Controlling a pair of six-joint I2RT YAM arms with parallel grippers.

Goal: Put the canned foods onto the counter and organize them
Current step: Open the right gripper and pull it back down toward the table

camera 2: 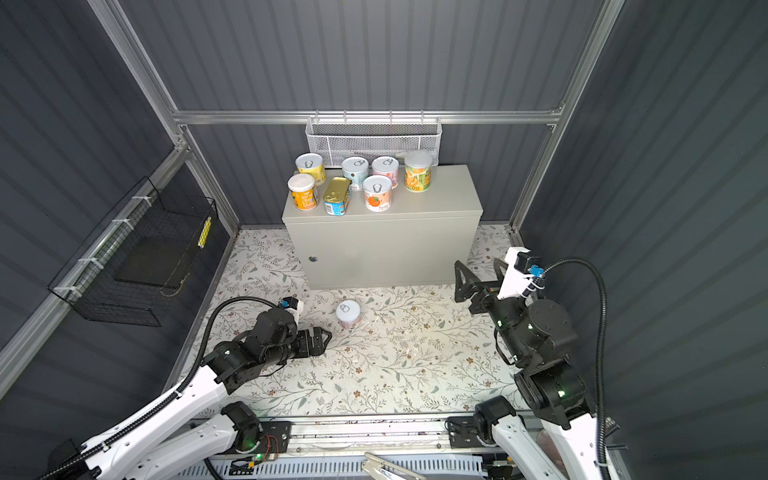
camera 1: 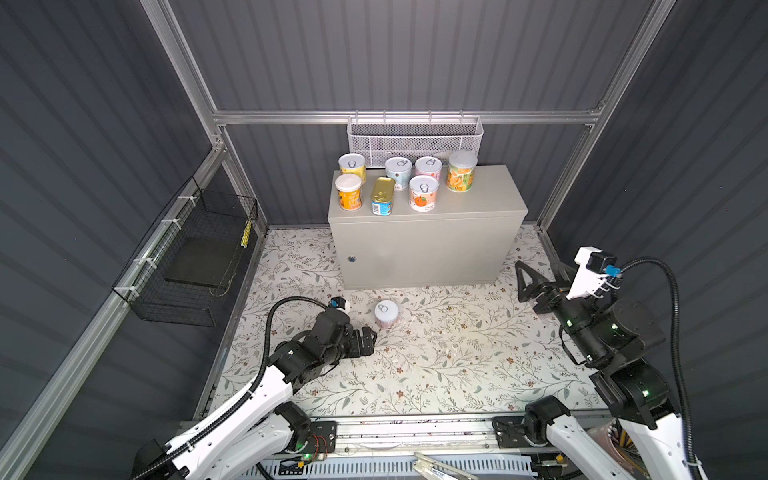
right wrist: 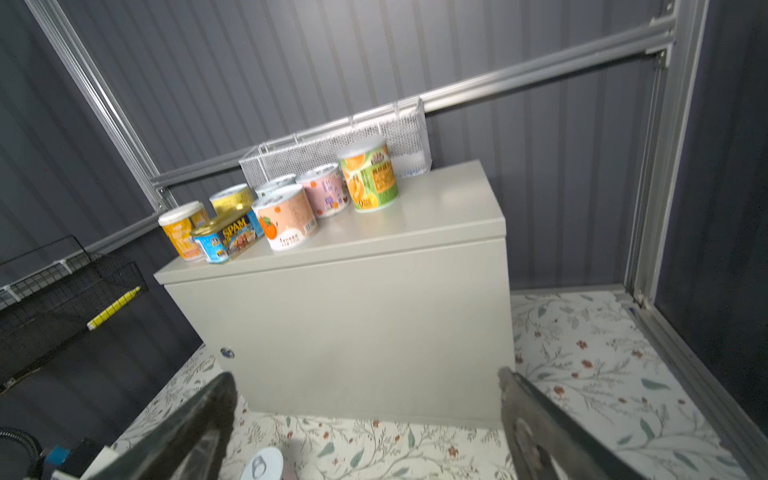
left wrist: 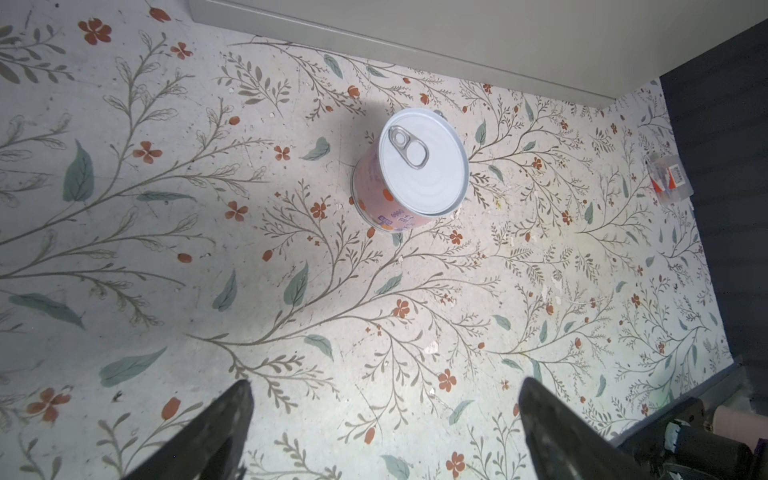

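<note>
Several canned foods stand from the left end to past the middle of the counter's [camera 1: 490, 195] flat top, among them a gold-topped rectangular tin [camera 1: 382, 195] and a taller green-and-orange can [camera 1: 461, 170]. One pink can [camera 1: 387, 314] [left wrist: 419, 166] stands upright on the floral floor in front of the counter [right wrist: 374, 324]. My left gripper [camera 1: 371, 340] [left wrist: 384, 382] is open low over the floor, short of that can, with nothing between its fingers. At the counter's right front corner my right gripper [camera 1: 540, 272] [right wrist: 365, 376] hangs open and empty, facing the counter.
A white mesh basket [camera 1: 415, 139] hangs on the back rail just behind the counter. A black wire basket [camera 1: 195, 266] with a yellow pencil [camera 1: 247, 232] is fixed to the left wall. A small clear cup [left wrist: 669, 178] lies by the right wall.
</note>
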